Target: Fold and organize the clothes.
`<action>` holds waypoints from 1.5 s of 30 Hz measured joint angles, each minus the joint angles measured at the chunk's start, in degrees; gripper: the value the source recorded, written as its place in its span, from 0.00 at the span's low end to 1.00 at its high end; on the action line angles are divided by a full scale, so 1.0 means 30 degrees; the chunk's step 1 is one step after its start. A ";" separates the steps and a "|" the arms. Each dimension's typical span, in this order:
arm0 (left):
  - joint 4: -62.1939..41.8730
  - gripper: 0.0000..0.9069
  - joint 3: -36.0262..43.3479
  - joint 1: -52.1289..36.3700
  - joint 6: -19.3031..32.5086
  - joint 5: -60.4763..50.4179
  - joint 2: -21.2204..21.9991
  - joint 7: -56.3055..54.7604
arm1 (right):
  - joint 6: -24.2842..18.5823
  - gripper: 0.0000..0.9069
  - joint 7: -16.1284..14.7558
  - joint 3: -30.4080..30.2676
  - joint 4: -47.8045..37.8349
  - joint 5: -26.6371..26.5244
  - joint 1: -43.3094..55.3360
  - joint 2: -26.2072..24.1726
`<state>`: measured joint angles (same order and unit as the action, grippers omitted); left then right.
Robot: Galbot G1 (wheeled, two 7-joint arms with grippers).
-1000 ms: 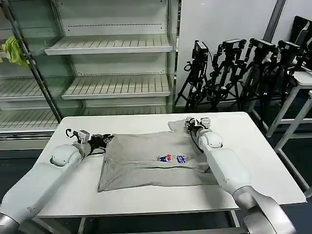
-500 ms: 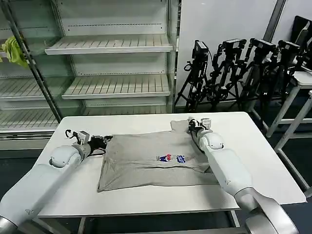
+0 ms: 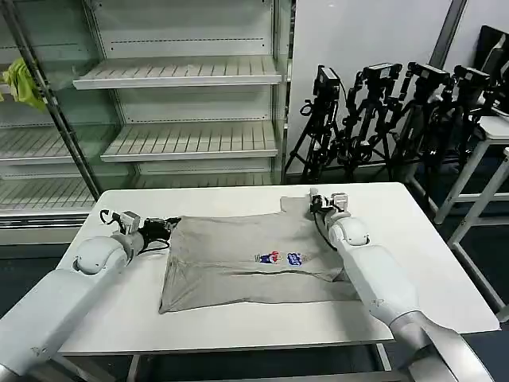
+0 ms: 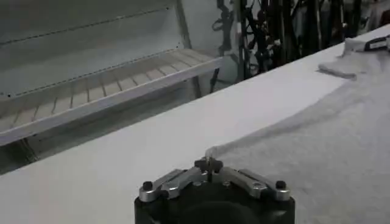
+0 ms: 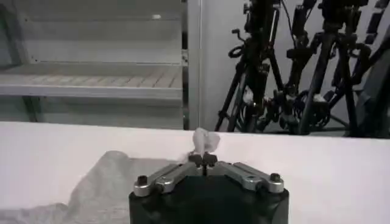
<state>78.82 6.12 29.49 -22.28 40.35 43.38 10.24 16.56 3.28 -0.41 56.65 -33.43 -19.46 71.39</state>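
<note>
Table [image 3: 238,330] edge nearest the robot first: a white top, and on it the light grey T-shirt [image 3: 246,267] lies spread flat across the middle, its near hem bunched into soft creases toward 7 o'clock and its small multicoloured chest print [image 3: 280,258] facing up right of centre. Out at 9 o'clock the left arm reaches in low over the table, and the left gripper [image 3: 163,228] sits at the shirt's left far corner, fingers pressed together on a pinch of grey cloth; the left wrist view shows the tips [image 4: 209,164] meeting on a little raised peak of fabric with the shirt running away flat beyond it. Over at 2 o'clock the right arm stretches forward along the shirt's right side, and the right gripper [image 3: 316,200] is closed at the far right corner, pinching the fabric there; in the right wrist view a tuft of the T-shirt [image 5: 205,141] stands up just past the closed tips [image 5: 203,160]. Between the two pinches the shirt's far edge steps outward near the right gripper, where a flap juts away from me. Beyond the table at 11 o'clock stands an open shelving rack [image 3: 179,103] with a yellow-green cloth [image 3: 22,83] hanging at its far left, and at 1 o'clock a cluster of black tripods [image 3: 382,111] against the wall.
</note>
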 measured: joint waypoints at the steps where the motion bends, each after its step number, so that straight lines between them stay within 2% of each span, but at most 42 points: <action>1: 0.0258 0.04 -0.0124 0.0157 -0.0053 0.0076 -0.0132 -0.0049 | 0.0061 0.00 0.0075 -0.0013 0.0473 -0.0162 -0.0155 -0.0211; 16: 0.4522 0.04 -0.2450 0.3150 -0.0412 0.1000 -0.2473 -0.0602 | 0.0608 0.00 0.0965 0.0712 0.7642 -0.2449 -0.3319 -0.3614; 30: 0.8992 0.04 -0.5634 0.8035 -0.0723 0.1789 -0.5013 -0.1243 | 0.0780 0.00 0.1376 0.2598 1.4444 -0.3678 -0.8396 -0.7619; 38: 1.1118 0.04 -0.7207 1.0733 -0.0982 0.2229 -0.6225 -0.1630 | 0.0833 0.00 0.1566 0.3504 1.7104 -0.3892 -1.0991 -0.9314; 45: 1.2032 0.04 -0.7469 1.2106 -0.1061 0.2150 -0.6494 -0.1761 | 0.0902 0.00 0.1665 0.3950 1.8205 -0.3865 -1.2614 -1.0087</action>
<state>114.91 -16.28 65.81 -25.46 46.80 23.90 4.96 19.27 8.27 11.44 111.27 -45.02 -57.30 41.13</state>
